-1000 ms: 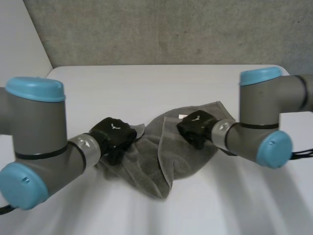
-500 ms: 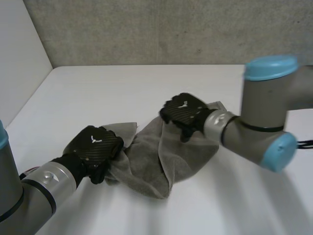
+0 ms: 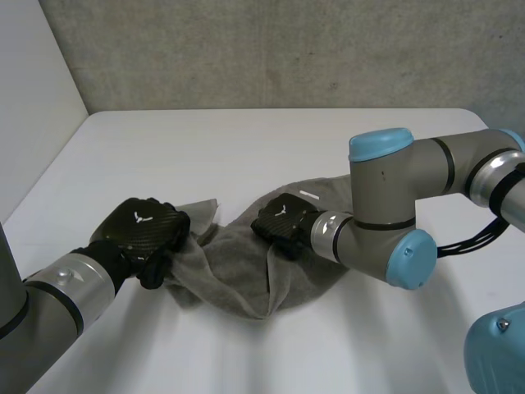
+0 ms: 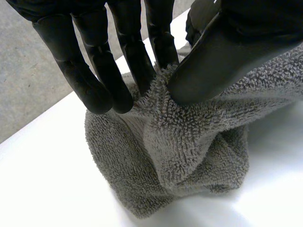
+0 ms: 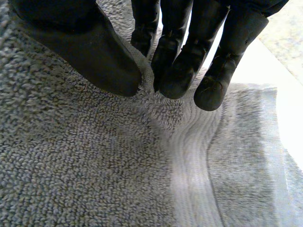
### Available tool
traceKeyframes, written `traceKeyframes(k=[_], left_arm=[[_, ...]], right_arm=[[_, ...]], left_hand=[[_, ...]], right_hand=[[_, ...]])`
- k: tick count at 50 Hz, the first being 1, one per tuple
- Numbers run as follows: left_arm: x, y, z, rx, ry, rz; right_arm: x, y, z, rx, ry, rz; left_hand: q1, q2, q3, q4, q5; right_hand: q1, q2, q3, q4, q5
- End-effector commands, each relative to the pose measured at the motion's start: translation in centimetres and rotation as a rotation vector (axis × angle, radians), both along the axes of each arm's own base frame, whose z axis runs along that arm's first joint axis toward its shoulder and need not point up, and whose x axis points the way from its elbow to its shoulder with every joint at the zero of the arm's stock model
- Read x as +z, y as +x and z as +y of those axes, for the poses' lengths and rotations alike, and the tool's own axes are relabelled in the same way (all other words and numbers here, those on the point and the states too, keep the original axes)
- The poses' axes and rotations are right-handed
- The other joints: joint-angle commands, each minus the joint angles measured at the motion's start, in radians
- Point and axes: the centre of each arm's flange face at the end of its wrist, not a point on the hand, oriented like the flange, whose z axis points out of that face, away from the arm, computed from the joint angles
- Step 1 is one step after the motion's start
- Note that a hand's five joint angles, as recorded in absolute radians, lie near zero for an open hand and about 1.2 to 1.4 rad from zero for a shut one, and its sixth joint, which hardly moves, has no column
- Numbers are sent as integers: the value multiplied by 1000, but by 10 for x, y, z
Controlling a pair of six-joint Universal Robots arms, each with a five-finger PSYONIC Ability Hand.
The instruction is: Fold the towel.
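Note:
A grey towel [image 3: 238, 275] lies bunched in the middle of the white table [image 3: 246, 148]. My left hand [image 3: 141, 232] is at the towel's left edge. In the left wrist view its fingers [image 4: 123, 61] and thumb pinch a raised tuft of the towel [image 4: 180, 156]. My right hand [image 3: 279, 222] rests on the towel's middle, near a band along its hem. In the right wrist view its fingers [image 5: 177, 71] and thumb meet on a small pucker of the towel [image 5: 94, 156]. The towel's right part is hidden behind my right arm.
My right arm's elbow [image 3: 385, 213] hangs low over the towel's right side. A rough grey wall [image 3: 287, 49] stands behind the table, and a pale wall [image 3: 33, 123] runs along the table's left edge. Bare tabletop lies beyond the towel and in front of it.
My left hand has drawn the towel's left edge leftward and nearer. My right hand has slid left across the towel, and its elbow has swung in over the right side.

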Motion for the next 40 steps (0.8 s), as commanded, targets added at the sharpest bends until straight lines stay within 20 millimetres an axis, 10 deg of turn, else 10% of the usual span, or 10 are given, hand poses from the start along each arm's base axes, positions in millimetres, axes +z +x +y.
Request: traceKeyframes(k=[1, 14, 23, 33, 40], left_arm=[[11, -3, -6, 7, -31, 27], [38, -9, -16, 50, -36, 202], [44, -22, -9, 18, -10, 265], [29, -46, -51, 41, 11, 244], [34, -70, -119, 159, -113, 242]], right_arm=[[44, -13, 0, -83, -18, -67], [129, -86, -1, -293, -102, -202], [175, -123, 46, -338, -149, -203], [136, -112, 15, -349, -116, -77], [112, -92, -62, -446, -251, -8]], left_hand=[[31, -70, -140, -117, -252], [31, -70, -140, -117, -252], [31, -70, -140, -117, -252], [31, -70, -140, -117, -252], [31, -70, -140, -117, -252]], right_hand=[[78, 98, 68, 57, 57], [78, 98, 68, 57, 57], [78, 98, 68, 57, 57], [78, 98, 68, 57, 57], [78, 98, 68, 57, 57]])
